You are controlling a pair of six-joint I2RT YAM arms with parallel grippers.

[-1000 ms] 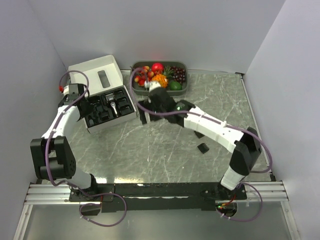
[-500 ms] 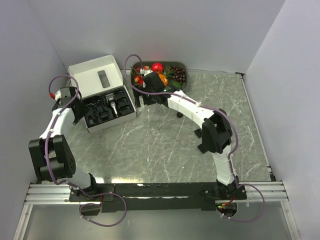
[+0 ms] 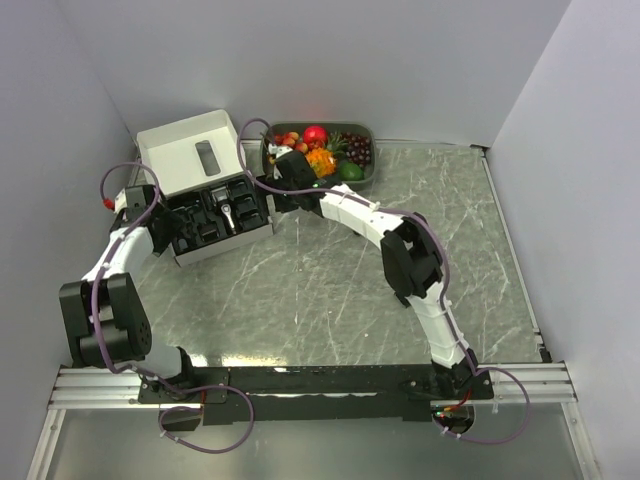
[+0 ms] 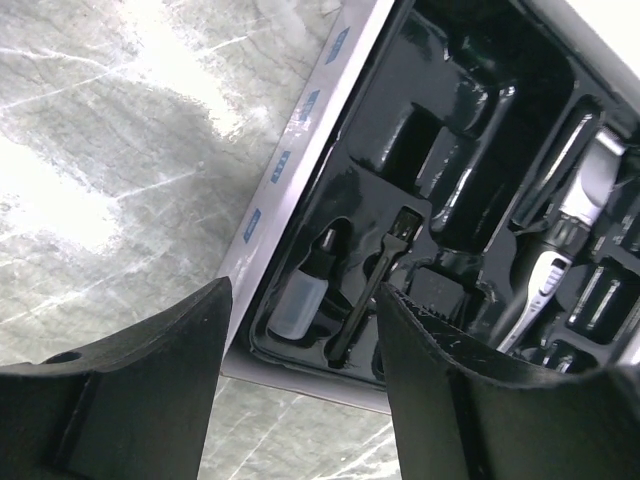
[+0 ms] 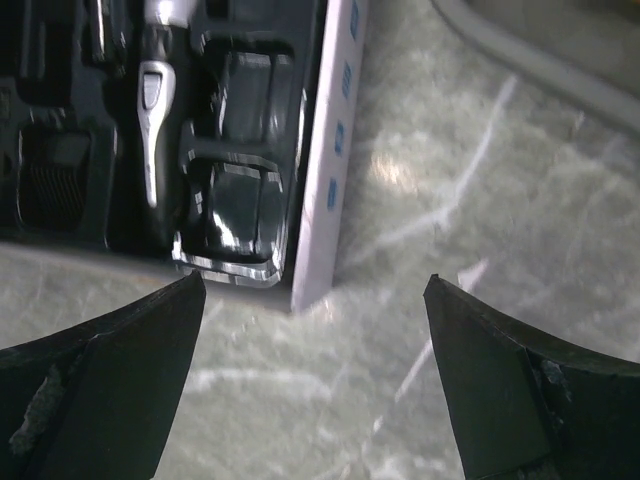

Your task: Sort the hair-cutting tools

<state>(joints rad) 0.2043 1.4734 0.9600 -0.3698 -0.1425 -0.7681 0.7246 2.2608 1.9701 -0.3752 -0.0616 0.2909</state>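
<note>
**Operator:** Status on the left side?

**Technician:** The left tool [image 4: 302, 292] hangs over the left edge of the white box [image 3: 175, 150], fingers spread, nothing between them. Below it, the black insert [image 4: 470, 90] holds a small bottle [image 4: 298, 300] and a brush [image 4: 372, 290], each in its own slot.

**Operator:** Where are the hair-cutting tools?

**Technician:** The hair clipper [image 5: 150, 100] lies seated in the insert, near the middle. The comb guards [image 5: 50, 180] sit in compartments beside it. Small dark loose parts show on the desk [image 3: 330, 300] by the right arm; the right arm may be hiding some.

**Operator:** And the right side?

**Technician:** The right tool [image 5: 312, 285] is spread wide and empty, above the box's right front corner.

**Operator:** Procedure?

**Technician:** My judgement: the step is work at the box.
1. Rest the left tool against the box wall so the box cannot slide.
2. Lower the right tool vertically, fingers set across a part's narrow width.
3. Keep clear of the fruit tray [image 3: 373, 160] just behind the right tool.
4. Avoid knocking the seated clipper out of its slot.
</note>
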